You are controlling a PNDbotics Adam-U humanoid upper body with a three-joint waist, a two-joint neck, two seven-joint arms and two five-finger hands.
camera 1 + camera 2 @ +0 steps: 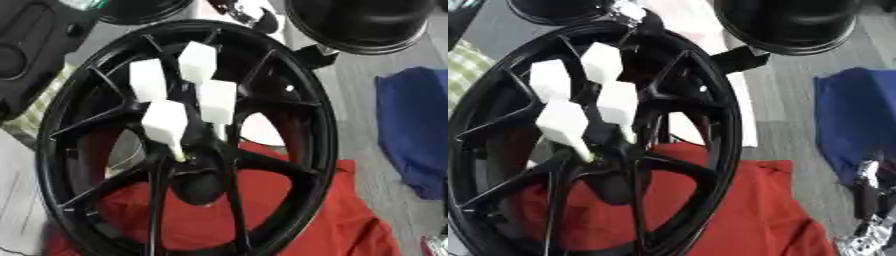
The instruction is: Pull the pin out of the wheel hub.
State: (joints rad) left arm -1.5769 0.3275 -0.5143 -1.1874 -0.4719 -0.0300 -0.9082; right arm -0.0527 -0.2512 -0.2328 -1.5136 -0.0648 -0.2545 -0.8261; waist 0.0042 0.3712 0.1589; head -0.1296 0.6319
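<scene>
1. A black wheel (pixel 188 145) stands tilted on a red cloth (pixel 289 210), filling the view.
2. Four white-headed pins (pixel 164 122) sit in its hub (pixel 197 170), clustered from centre toward 12 o'clock.
3. The right hand (pixel 868 200) shows at 4 o'clock, apart from the wheel; I cannot tell its finger state.
4. A blue cloth (pixel 416 125) lies at 3 o'clock.

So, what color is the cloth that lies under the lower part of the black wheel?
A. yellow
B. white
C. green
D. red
D: the cloth showing between the lower spokes of the wheel and spreading out to its right is red; the blue cloth lies apart, further right.
</scene>
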